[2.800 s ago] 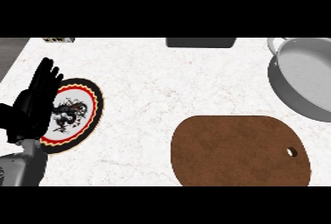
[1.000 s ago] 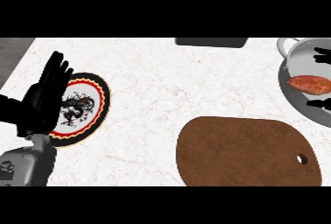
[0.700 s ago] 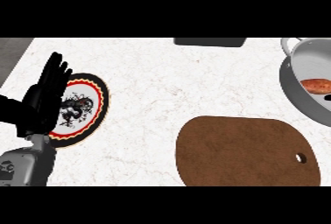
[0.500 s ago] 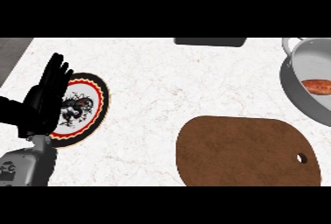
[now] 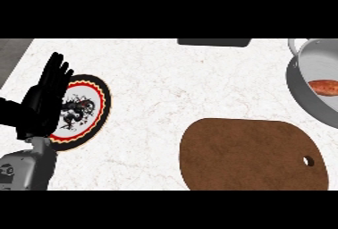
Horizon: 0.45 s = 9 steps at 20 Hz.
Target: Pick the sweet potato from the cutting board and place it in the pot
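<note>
Left hand rests open; sweet potato lies seemingly crosswise in pot.

The white marble counter bears a cutting board, pot and plate.

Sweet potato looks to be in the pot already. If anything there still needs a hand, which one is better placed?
Probably the right, by side alone: the pot holding the sweet potato sits at the right edge. The right hand is out of view; the left hand rests open over the plate, far left.
</note>
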### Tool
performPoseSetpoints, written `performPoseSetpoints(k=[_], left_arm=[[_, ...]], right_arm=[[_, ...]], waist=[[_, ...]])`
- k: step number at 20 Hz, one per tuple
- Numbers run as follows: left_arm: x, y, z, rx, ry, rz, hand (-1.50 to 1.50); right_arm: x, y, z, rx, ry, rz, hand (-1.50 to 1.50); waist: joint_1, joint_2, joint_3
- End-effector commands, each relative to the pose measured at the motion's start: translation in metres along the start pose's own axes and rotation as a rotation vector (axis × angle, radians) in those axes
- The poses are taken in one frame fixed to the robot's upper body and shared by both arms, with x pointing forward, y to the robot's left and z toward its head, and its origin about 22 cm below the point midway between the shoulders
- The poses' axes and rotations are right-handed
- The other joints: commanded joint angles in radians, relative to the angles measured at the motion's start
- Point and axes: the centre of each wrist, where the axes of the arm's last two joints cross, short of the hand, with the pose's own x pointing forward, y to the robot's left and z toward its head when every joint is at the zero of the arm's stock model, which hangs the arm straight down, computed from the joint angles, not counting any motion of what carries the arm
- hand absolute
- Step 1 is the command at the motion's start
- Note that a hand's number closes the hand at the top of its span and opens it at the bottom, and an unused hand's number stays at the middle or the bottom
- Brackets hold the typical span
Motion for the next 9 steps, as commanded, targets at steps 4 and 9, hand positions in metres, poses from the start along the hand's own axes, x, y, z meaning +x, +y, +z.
performPoseSetpoints(k=[4, 9], left_arm=[[0.003, 0.006, 0.000, 0.008, -0.011, 0.002, 0.00], [-0.004, 0.007, 0.002, -0.007, 0.016, -0.010, 0.00]], right_arm=[[0.004, -0.021, 0.019, 0.103, -0.095, -0.085, -1.50], [0.001, -0.021, 0.023, 0.108, -0.073, -0.091, -1.50]], waist=[[0.002, 0.002, 0.004], [0.004, 0.002, 0.003]])
